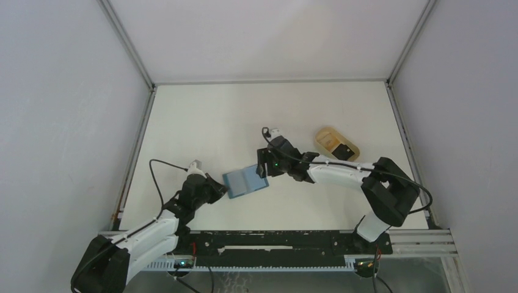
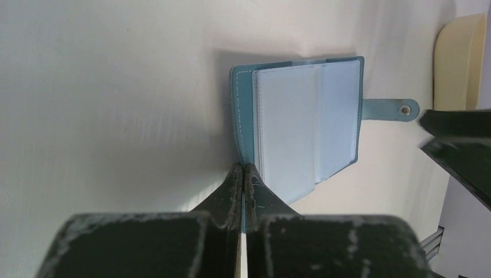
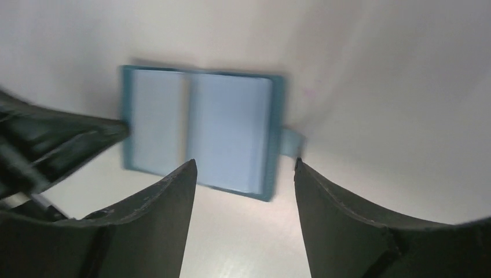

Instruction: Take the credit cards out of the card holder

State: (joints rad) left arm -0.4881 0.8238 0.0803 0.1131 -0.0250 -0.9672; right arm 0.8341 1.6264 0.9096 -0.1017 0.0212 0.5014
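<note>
Top external: left gripper [image 1: 223, 191] clenched on the left cover edge of the open card holder [image 1: 245, 181], flat on the counter [image 1: 201, 122]; right gripper [image 1: 263, 166] spread wide just over its right half. Likely step: holder pinned, card pull not yet begun. Next needs a card edge pinched and slid out, though the pale sleeves [image 2: 289, 127] show no credit cards clearly.

A pale counter [image 1: 244, 116] is filling the space between plain grey walls [image 1: 61, 91]. A metal frame [image 1: 126, 39] is running along its edges and climbing away at the far corners. Over on the far right, a beige oval dish [image 1: 325, 137] is sitting flat on the counter, lying at a slant to its edges. In the left wrist view the dish [image 2: 457, 58] is peeking in at the right edge, showing its rounded corner and raised rim.
</note>
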